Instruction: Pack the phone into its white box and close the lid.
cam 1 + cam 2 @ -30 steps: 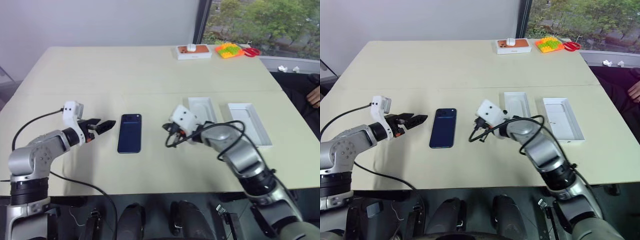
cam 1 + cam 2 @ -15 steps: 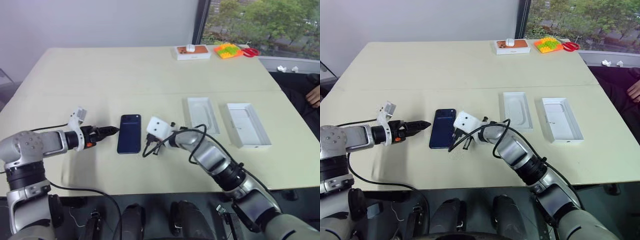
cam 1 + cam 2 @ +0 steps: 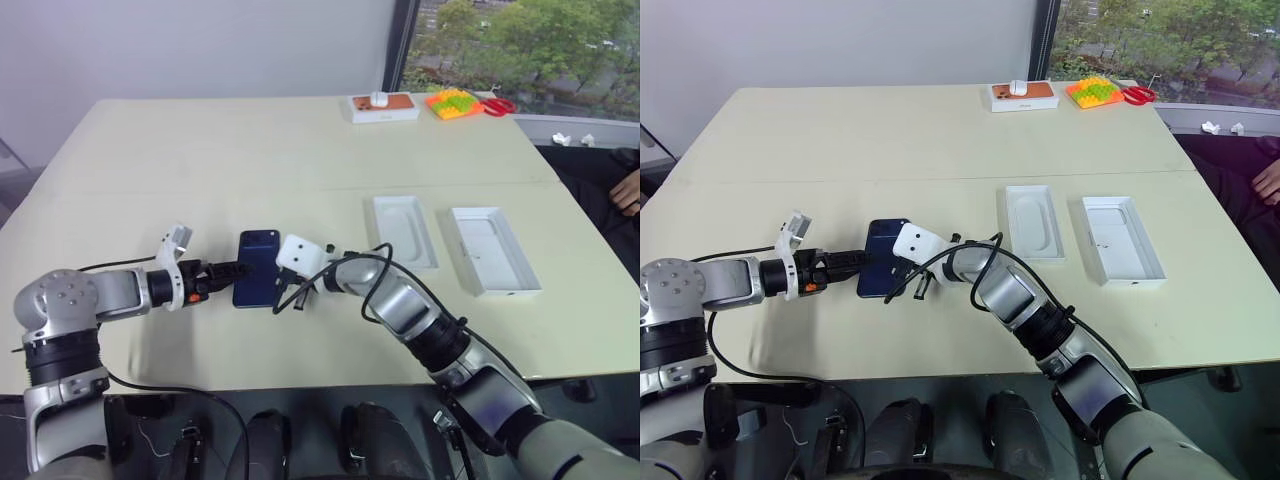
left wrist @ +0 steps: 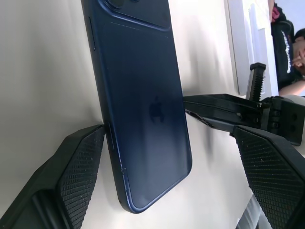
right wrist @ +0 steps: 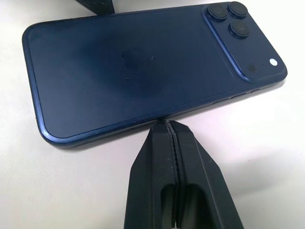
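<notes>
Pale counter carries the phone, flat and back up, near its front edge. Its long axis runs front to back, camera cluster toward the far edge. Left hand, fingers apart, comes in from the left near the phone's middle; one finger touches its left side. Right hand, fingers together, touches the right side. Bare counter surrounds the phone.
</notes>
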`<action>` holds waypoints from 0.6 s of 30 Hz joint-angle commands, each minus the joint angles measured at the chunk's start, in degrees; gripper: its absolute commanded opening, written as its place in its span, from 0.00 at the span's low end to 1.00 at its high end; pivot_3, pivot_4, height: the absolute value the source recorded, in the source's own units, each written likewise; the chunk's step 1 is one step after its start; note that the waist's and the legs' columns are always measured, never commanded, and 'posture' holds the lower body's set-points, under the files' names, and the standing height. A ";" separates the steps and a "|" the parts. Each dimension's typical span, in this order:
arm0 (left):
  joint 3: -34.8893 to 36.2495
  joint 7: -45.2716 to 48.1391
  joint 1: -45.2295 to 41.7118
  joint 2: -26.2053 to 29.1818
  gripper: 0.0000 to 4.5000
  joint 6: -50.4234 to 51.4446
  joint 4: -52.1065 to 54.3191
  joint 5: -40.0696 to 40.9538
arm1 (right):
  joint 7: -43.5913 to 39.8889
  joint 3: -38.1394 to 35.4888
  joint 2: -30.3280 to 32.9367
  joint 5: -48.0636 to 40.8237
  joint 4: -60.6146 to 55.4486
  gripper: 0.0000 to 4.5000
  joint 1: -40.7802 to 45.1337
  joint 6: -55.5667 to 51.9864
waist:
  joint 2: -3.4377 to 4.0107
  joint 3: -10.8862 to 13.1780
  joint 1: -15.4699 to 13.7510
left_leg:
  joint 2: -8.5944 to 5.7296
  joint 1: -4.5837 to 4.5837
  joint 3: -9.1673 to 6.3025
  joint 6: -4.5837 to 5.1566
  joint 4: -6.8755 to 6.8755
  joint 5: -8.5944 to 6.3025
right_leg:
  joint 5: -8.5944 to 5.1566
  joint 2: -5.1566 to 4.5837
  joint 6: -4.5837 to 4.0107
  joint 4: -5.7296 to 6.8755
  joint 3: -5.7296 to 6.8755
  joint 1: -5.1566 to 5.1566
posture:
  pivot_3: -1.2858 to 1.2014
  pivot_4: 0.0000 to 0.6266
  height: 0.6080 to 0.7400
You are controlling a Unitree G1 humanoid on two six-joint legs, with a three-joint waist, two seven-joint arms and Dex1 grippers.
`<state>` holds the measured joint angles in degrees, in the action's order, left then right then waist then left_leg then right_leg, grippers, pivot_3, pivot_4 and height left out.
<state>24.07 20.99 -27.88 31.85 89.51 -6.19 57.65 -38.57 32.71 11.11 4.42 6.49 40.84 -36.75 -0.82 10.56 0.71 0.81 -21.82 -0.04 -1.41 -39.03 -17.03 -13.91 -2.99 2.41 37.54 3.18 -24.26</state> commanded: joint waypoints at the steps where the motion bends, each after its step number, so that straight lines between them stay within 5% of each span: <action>1: -3.48 -0.89 1.52 -3.57 1.00 2.99 -0.01 5.30 | -0.58 0.29 -2.29 0.00 -0.80 0.01 0.67 1.29 | 0.00 0.00 -0.10 | 0.00 0.00 0.00 0.00 0.00 0.00 | 0.00 -0.01 0.00 0.00 0.00 0.01 | 0.52 0.24 1.00; 18: 4.08 -13.94 -0.33 -5.26 1.00 2.99 -2.66 10.73 | -1.12 -0.75 -1.84 1.00 -2.35 0.01 -0.61 0.35 | -0.03 0.01 0.11 | -0.05 -0.11 -0.01 0.00 0.00 0.00 | 0.00 -0.04 0.00 -0.02 0.01 -0.09 | 0.52 0.24 1.00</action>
<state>26.37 9.24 -28.15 25.61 92.09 -7.99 69.49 -39.42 32.44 9.43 5.37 6.48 40.43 -36.74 -0.85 10.57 0.82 0.77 -21.93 -0.05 -1.41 -39.03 -17.03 -13.91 -3.02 2.41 37.52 3.20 -24.35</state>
